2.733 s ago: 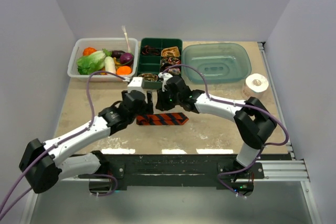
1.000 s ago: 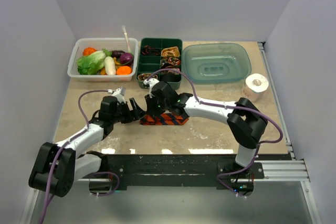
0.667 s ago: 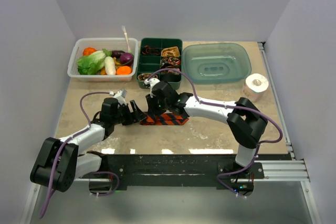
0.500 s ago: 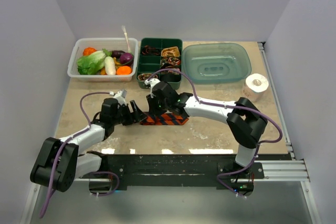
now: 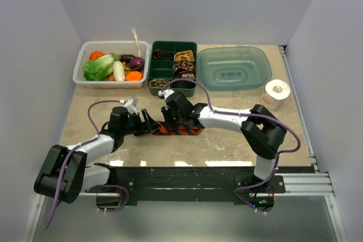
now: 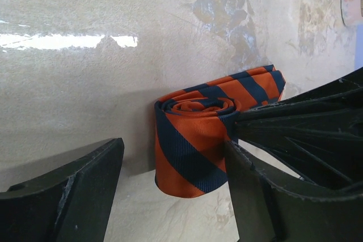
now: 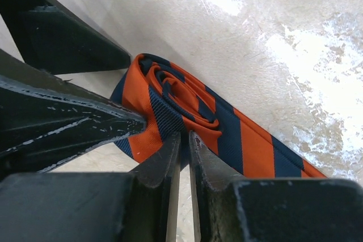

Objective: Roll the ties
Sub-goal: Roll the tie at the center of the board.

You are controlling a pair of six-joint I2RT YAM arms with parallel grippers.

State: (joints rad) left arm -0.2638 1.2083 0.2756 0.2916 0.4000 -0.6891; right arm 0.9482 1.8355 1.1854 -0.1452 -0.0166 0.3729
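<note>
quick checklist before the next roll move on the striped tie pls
1. Striped tie coil wound neatly: ok.
2. Left gripper open, one finger on each side of the coil: ok.
3. Right gripper pinching a tie layer: cannot tell; jaws nearly shut at the coil's edge.
4. Tail lying flat on the table: ok.
5. Whole tie rolled: not ok, tail not yet wound in.

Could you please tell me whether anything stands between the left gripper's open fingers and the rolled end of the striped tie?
Nothing visible does. The coil of the striped tie lies between the open fingers of the left gripper, only bare table in the gap. The right gripper pinches the tie beside the coil.
</note>
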